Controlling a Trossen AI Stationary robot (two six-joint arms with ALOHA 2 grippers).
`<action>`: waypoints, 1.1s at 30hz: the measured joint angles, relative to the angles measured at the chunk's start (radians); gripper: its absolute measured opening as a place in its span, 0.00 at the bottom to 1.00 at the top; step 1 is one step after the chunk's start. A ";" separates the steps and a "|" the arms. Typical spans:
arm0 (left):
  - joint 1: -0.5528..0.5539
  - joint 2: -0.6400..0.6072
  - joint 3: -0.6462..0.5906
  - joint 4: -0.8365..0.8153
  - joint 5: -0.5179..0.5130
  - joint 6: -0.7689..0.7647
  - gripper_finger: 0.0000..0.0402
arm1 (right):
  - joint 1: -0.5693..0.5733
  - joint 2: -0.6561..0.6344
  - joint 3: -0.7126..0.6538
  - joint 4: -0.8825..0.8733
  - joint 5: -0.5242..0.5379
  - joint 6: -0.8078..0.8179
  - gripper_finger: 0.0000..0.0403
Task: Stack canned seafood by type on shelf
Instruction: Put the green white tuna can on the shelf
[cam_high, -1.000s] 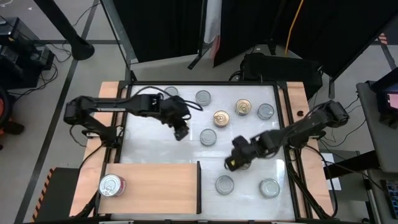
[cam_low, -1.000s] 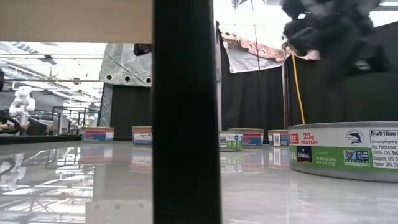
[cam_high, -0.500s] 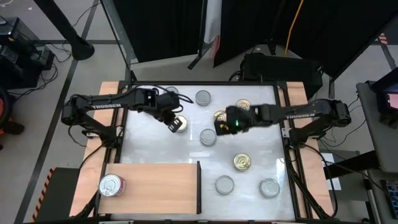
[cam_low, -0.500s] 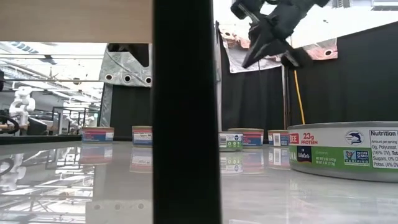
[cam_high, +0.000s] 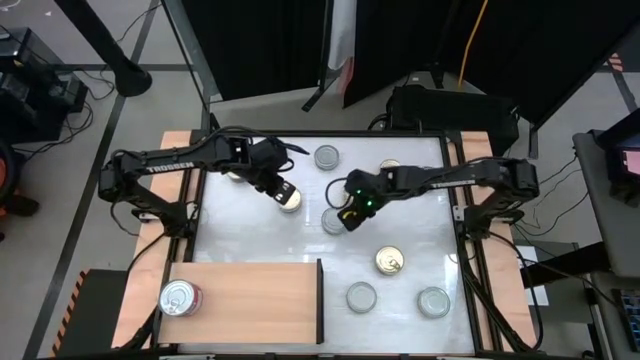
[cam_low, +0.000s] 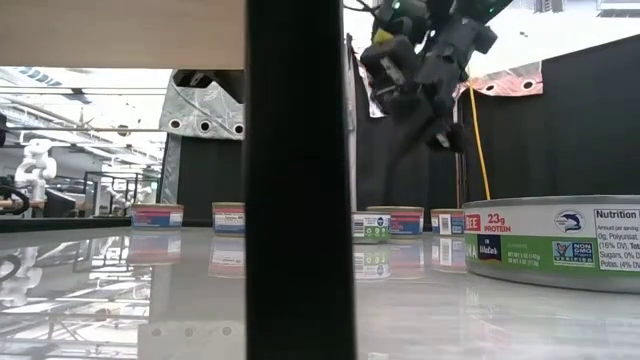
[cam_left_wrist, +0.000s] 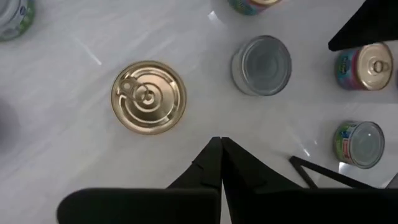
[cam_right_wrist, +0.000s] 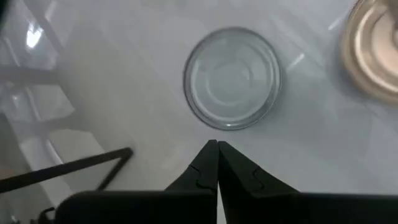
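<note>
the shelf (cam_high: 250, 298) was seen nearest the camera side of the white tabletop (cam_high: 430, 225), a light-brown board with a thin dark upright edge (cam_high: 320, 300) on its right end. one silver-lidded can (cam_high: 178, 297) with a red label was found on the board's left end. just beyond the shelf's right end, two silver-lidded cans (cam_high: 361, 296) (cam_high: 433, 301) were set on the tabletop, and a gold-lidded can (cam_high: 389, 262) was placed a little farther in.

toward the middle, the right claw (cam_high: 349, 214) was held above the tabletop with its fingers pressed together and nothing gripped; a silver-lidded can (cam_right_wrist: 231, 78) was shown just ahead of its tips in the right wrist view. the left claw (cam_high: 281, 191) was held to its left, also fully closed and empty, beside a gold-lidded can (cam_high: 290, 199), which was seen apart from the fingertips in the left wrist view.

farther back, a silver-lidded can (cam_high: 327, 156) was set near the far edge, and a gold-lidded can (cam_high: 388, 166) was partly hidden by the right arm. in the low view, a row of distant cans (cam_low: 375, 225) was lined up before a dark curtain.
</note>
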 joint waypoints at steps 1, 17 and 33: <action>-0.001 -0.001 0.000 -0.001 0.000 -0.008 0.02 | 0.005 0.015 0.000 0.001 0.000 -0.001 0.00; -0.023 -0.033 0.000 -0.045 0.004 -0.051 0.02 | 0.019 0.177 0.000 0.062 -0.013 0.009 0.00; -0.023 -0.032 0.000 -0.110 -0.025 -0.002 0.02 | 0.071 0.218 -0.005 -0.019 0.047 0.015 0.00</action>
